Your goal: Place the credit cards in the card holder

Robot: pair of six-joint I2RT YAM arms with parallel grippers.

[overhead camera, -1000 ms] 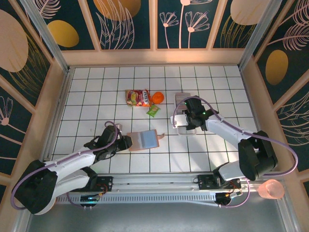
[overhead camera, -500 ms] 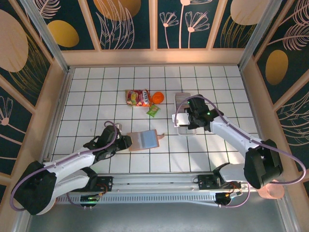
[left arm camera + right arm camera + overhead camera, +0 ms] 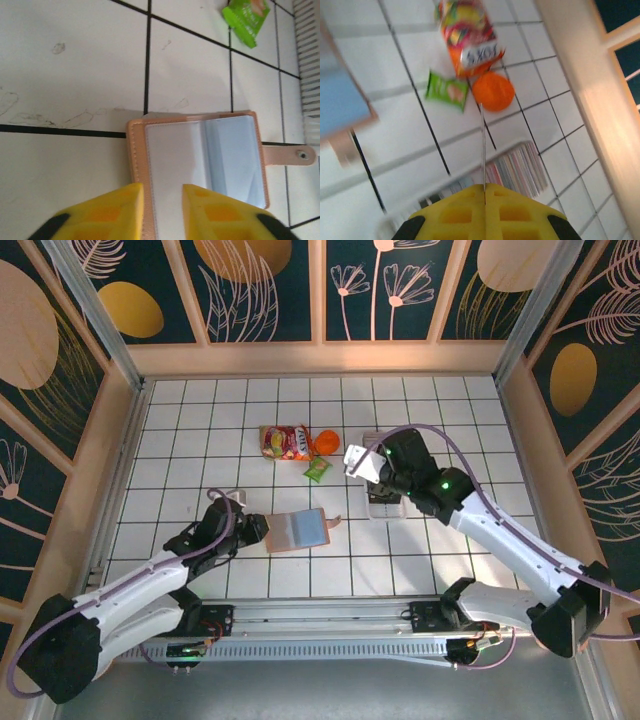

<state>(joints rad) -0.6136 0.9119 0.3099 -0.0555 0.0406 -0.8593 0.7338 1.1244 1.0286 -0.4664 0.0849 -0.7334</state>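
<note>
Salmon-pink and leather-like, the card holder (image 3: 298, 531) lay open and flat on the white-tiled counter (image 3: 180, 430), near the middle and towards the near edge, its snap tab (image 3: 295, 155) pointing right. In the left wrist view its pale inner pockets faced up, and its near-left corner ran in under the left jaws. Their two yellow fingers (image 3: 100, 215) stood a narrow gap apart, with a strip of the holder's left page showing between them. Whether the fingers touched the holder could not be told, and nothing was clamped between them. From above, the left jaws sat at the holder's left edge.

The right jaws were raised over the counter to the right of the holder and farther back, well apart from it. They were closed flat on a single pale card (image 3: 357, 460). In the right wrist view that card showed edge-on as a thin line rising from the seam between the closed fingers (image 3: 455, 212).

The other credit cards (image 3: 515, 170) stood as a dense striped row in the long white tray (image 3: 385, 508), partly hidden by the right arm in the overhead view. To the left of the tray and beyond the holder lay a colourful snack packet (image 3: 285, 442), an orange item (image 3: 325, 441) and a small green packet (image 3: 317, 470).
</note>
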